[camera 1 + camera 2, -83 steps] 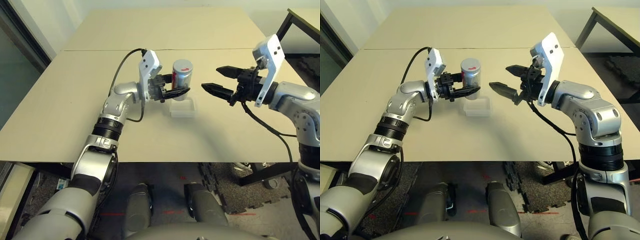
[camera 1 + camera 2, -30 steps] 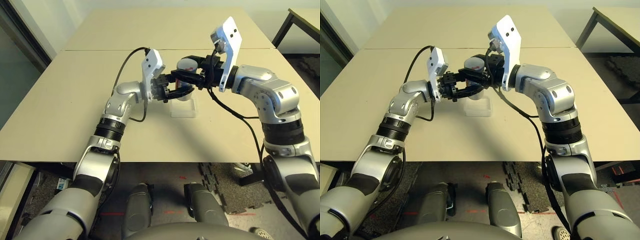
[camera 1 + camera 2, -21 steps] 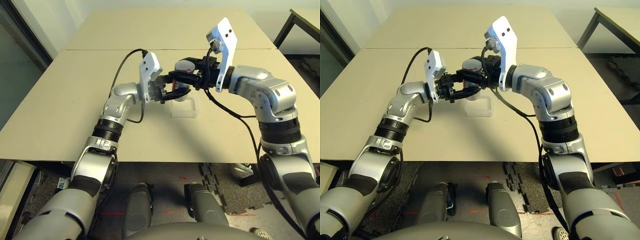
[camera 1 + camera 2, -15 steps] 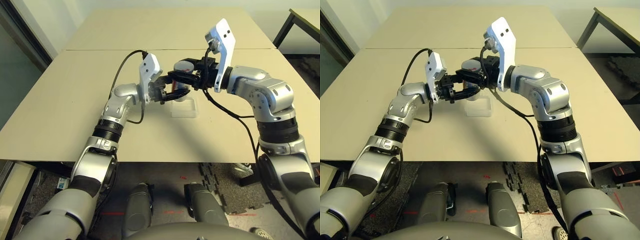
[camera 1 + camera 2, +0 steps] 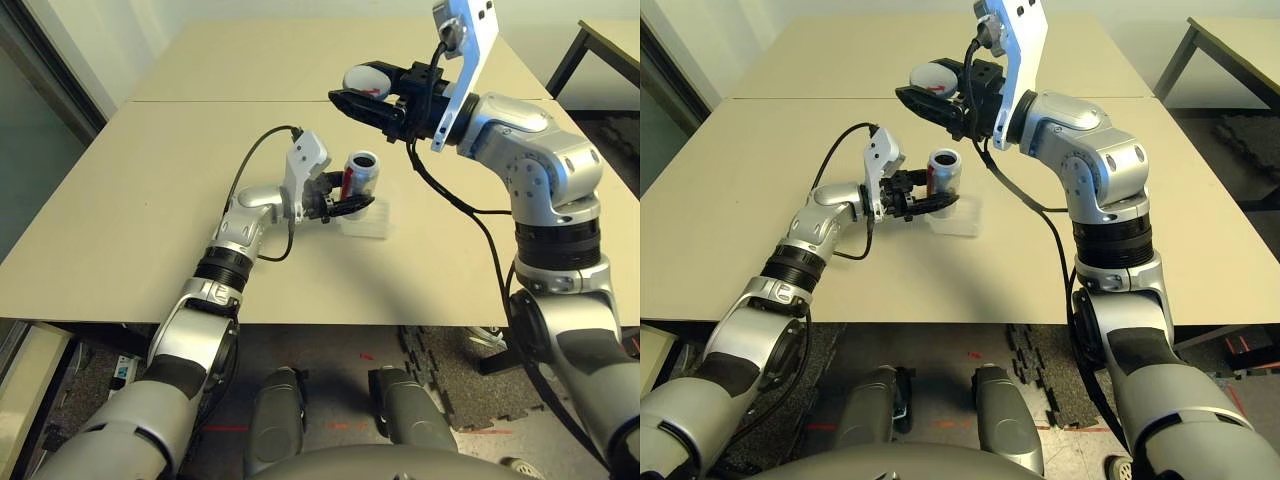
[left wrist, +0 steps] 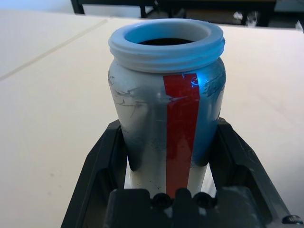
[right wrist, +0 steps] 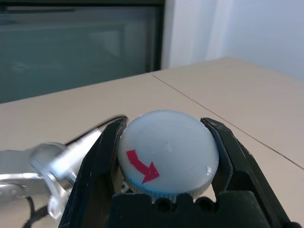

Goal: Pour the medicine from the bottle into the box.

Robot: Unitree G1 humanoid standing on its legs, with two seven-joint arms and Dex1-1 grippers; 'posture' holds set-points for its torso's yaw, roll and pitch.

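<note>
Silvery bottle (image 6: 166,109) upright between fingers of the left gripper (image 6: 166,147), clamped firmly on its sides

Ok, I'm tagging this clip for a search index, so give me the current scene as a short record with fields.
bottle: white-silver with a red stripe, upright, uncapped, mouth open
cap: round, pale, with a red arrow, off the bottle
left gripper: closed on the bottle's sides
right gripper: closed on the cap, raised above the table
box: clear shallow tray beside the bottle, on the table
table: beige, with a seam across it
medicine: cannot be made out
task stage: bottle open, not tipped over the box
</note>
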